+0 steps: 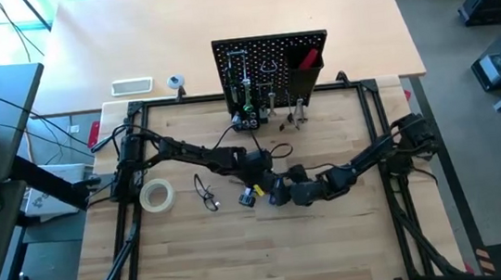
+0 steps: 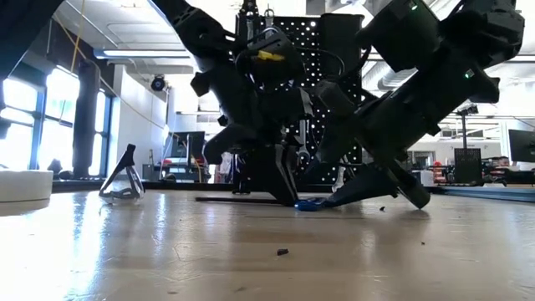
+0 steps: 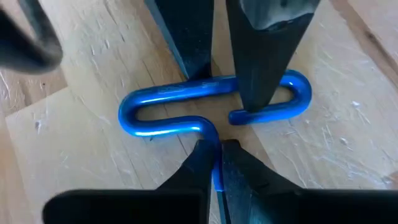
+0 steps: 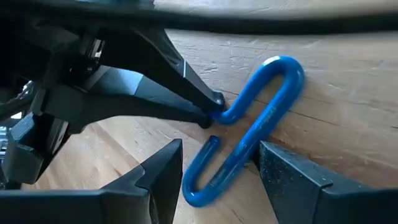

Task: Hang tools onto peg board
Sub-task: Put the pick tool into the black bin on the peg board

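A blue-handled hex key (image 3: 186, 93) lies flat on the wooden table, its handle bent into an S. My left gripper (image 3: 219, 138) is shut on it. My right gripper (image 4: 221, 146) is open, and its two fingers straddle the handle's long bar (image 4: 249, 140). One finger (image 4: 280, 168) stands close against that bar; whether it touches, I cannot tell. The black peg board (image 1: 270, 63) stands upright at the table's far side with tools on its hooks. A pale tape roll (image 1: 157, 196) and clear glasses (image 1: 206, 193) lie left of the grippers. My left gripper pinches the blue handle between its two fingers at the bend (image 3: 208, 127) where the S turns in toward its middle. The fingers slant down from the table's left side (image 4: 186, 93). The handle rests flat on the table.
More tools stand at the foot of the peg board (image 1: 271, 114). A white tray (image 1: 131, 85) and a small roll (image 1: 174, 81) sit on the pale table beyond. A black frame (image 1: 369, 118) borders the work area. There is bare wood toward the near edge.
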`<action>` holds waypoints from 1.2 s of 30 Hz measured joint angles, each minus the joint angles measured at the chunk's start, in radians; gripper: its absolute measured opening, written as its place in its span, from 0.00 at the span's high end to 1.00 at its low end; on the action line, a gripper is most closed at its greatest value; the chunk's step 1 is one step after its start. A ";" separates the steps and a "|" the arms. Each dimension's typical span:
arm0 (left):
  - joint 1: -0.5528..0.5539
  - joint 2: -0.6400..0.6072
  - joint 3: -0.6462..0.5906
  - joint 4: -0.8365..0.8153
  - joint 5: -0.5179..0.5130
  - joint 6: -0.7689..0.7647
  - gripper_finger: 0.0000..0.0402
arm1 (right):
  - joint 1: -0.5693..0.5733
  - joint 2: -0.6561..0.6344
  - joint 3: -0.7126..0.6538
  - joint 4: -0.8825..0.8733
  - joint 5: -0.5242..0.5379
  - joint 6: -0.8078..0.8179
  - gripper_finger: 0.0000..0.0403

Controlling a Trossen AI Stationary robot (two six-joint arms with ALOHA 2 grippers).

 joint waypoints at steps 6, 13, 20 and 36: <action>-0.001 0.002 -0.001 0.001 -0.006 -0.001 0.99 | -0.014 0.000 -0.002 0.015 -0.006 -0.021 0.50; -0.003 -0.020 -0.008 0.007 -0.028 0.007 0.99 | 0.009 -0.008 -0.001 0.003 0.011 -0.028 0.50; -0.003 -0.051 -0.009 0.019 -0.027 0.009 1.00 | 0.067 -0.017 0.004 -0.077 0.042 0.080 0.50; -0.002 -0.102 -0.012 0.018 -0.012 0.022 0.99 | 0.058 -0.017 0.005 -0.052 -0.036 0.123 0.50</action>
